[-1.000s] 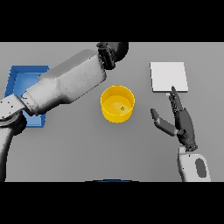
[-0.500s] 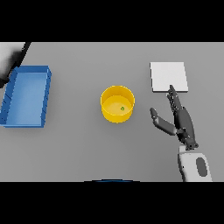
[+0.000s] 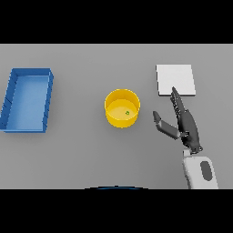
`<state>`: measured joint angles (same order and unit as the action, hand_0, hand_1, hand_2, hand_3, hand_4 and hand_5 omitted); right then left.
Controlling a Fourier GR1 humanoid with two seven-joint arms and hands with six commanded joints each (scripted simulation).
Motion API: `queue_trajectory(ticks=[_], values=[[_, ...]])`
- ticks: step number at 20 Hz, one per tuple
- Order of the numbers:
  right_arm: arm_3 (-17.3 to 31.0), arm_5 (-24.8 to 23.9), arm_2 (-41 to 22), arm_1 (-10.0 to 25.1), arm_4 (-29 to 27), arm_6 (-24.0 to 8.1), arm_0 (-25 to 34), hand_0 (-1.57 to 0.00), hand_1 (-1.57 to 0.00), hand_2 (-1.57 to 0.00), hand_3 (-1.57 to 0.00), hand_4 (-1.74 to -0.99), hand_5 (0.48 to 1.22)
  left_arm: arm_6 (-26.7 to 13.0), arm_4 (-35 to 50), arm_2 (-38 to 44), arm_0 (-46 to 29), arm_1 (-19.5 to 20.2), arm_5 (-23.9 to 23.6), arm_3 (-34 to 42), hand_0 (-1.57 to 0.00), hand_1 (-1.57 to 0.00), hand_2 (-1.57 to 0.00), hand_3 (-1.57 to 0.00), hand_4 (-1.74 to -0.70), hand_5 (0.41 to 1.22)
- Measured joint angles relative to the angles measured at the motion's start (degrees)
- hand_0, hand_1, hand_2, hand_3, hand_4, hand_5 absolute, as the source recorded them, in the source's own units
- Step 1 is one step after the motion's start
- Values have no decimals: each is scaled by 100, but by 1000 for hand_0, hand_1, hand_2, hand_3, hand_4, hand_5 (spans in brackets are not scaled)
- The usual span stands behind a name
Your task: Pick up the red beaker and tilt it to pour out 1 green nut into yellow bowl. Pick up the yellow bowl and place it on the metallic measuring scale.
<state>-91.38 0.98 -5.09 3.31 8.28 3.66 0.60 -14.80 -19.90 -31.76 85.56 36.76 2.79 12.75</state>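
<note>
Yellow bowl [image 3: 122, 108] upright at mid-table [image 3: 82, 154], one green nut [image 3: 127, 113] inside on its floor. Metallic measuring scale [image 3: 176, 80] flat to the right of the bowl, apart from it, nothing on it. Right hand [image 3: 184, 124] released, fingers straight, thumb spread toward the bowl, fingertips overlapping the scale's near edge. Blue tray [image 3: 28, 100] at far left.

Matt yellow bowl [image 3: 122, 108], plastic-looking
</note>
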Motion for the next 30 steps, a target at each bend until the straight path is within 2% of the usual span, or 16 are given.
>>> queue_trajectory(ticks=[2, 3, 4, 6, 10, 11, 17, 19, 20, 22, 23, 25, 26, 27, 28, 30], values=[[31, 24, 49, 16, -73, -71, 70, 1, 1, 1, 1, -1278, 659, -190, 323, 70, -447, 97, -136, 45, -1571, -1569, -1569, -1486, -1735, 1221], [54, 0, -1, 10, 16, 12, 35, 1, 1, 1, 1, -1285, 663, -375, 576, 181, -670, 70, -212, 37, -1571, -1570, -1569, -1503, -1736, 1221], [2, 32, -1, 45, 0, 98, -35, 1, 1, 1, 1, -1293, 667, -438, 783, 257, -908, 97, -300, 57, -1571, -1570, -1570, -1437, -1737, 1221], [4, 61, 68, 126, -56, 27, 34, 1, 1, 1, 1, -1307, 677, -589, 1140, 363, -1300, 54, -508, 129, -1571, -1570, -1570, -1418, -1739, 1221], [38, 58, -32, 94, 56, 98, -33, 1, 1, 1, 1, -1304, 700, -818, 1814, 549, -2138, 135, -932, 623, -1571, -1571, -1571, -1508, -1740, 1221], [41, 92, -13, 132, 31, 160, -97, 1, 1, 1, 1, -1304, 707, -997, 1868, 512, -2265, 197, -1030, 771, -1571, -1571, -1571, -1521, -1740, 1221], [21, 60, -26, 172, 99, 124, -32, 1, 1, 1, 1, -1327, 724, -1459, 2379, 289, -3514, 664, -1667, 2578, -1571, -1571, -1571, -1340, -1738, 1221], [-47, 53, -30, 164, 87, 137, -77, 1, 1, 1, 1, -1335, 725, -1798, 2528, 194, -3831, 786, -1914, 3207, -1571, -1571, -1571, -1319, -1737, 1146], [18, 53, -32, 157, 101, 130, -86, 1, 1, 1, 1, -1336, 727, -1895, 2588, 154, -3940, 823, -2041, 3358, -1571, -1571, -1571, -1369, -1682, 1106], [2, 23, -64, 150, 162, 158, -85, 1, 1, 1, 1, -1326, 728, -1950, 2737, 64, -4149, 895, -2157, 3774, -1571, -1571, -1571, -1442, -1588, 962], [5, -6, -79, 126, 188, 179, -82, 1, 1, 1, 1, -1326, 730, -1920, 2813, 10, -4264, 964, -2124, 3904, -1571, -1571, -1571, -1273, -1502, 896], [-2, -27, -79, 117, 197, 104, -48, 1, 1, 1, 1, -1327, 730, -1978, 2944, -64, -4445, 1033, -2048, 4153, -1571, -1571, -1571, -935, -1253, 810], [18, 9, -29, 177, 152, 104, -14, 1, 1, 1, 1, -1325, 731, -1979, 2960, -78, -4478, 1080, -1987, 4243, -1571, -1520, -1410, -852, -1135, 779], [24, -8, -57, 143, 174, 151, -17, 1, 1, 1, 1, -1320, 731, -1871, 3136, -13, -4617, 1147, -1877, 4482, -1437, -1291, -1163, -715, -1046, 757], [-12, -17, -50, 170, 187, 91, 22, 1, 1, 1, 1, -1320, 729, -1824, 3318, 54, -4710, 1194, -1777, 4711, -1227, -1038, -934, -580, -974, 735], [42, 16, -60, 140, 154, 75, -23, 1, 1, 1, 1, -1320, 726, -1781, 3547, 111, -4780, 1258, -1513, 4910, -785, -664, -597, -371, -883, 701]])
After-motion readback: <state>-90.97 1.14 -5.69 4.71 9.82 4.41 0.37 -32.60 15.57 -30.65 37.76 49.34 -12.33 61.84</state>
